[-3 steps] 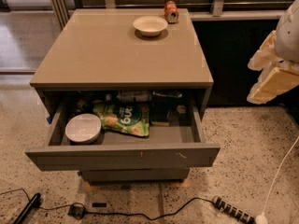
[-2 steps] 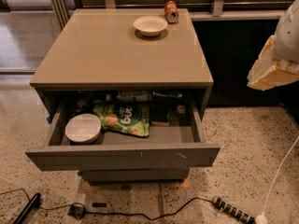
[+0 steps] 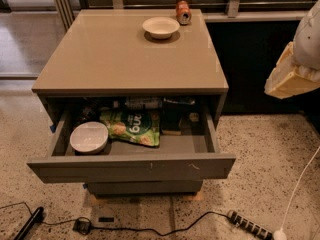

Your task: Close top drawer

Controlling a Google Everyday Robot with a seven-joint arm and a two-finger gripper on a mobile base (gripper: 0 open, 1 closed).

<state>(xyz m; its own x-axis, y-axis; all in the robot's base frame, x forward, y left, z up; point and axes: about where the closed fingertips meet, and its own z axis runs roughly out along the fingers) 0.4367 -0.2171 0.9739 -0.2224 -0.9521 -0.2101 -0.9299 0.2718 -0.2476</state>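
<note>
The top drawer (image 3: 132, 168) of the grey cabinet stands pulled far out, its flat front panel showing small pale scratches. Inside it lie a white bowl (image 3: 89, 137) at the left and a green snack bag (image 3: 131, 128) in the middle, with dark items behind them. My gripper (image 3: 291, 76) shows as a cream-coloured piece under a white arm at the right edge of the view. It is well to the right of the cabinet, higher than the cabinet top, and touches nothing.
On the cabinet top (image 3: 115, 59) sit a white bowl (image 3: 160, 27) and a can (image 3: 183, 12). A lower drawer front (image 3: 145, 187) shows under the open drawer. A power strip (image 3: 248, 225), cables and a black object (image 3: 27, 224) lie on the speckled floor.
The gripper at the right edge has closed. The drawer and its contents have not moved.
</note>
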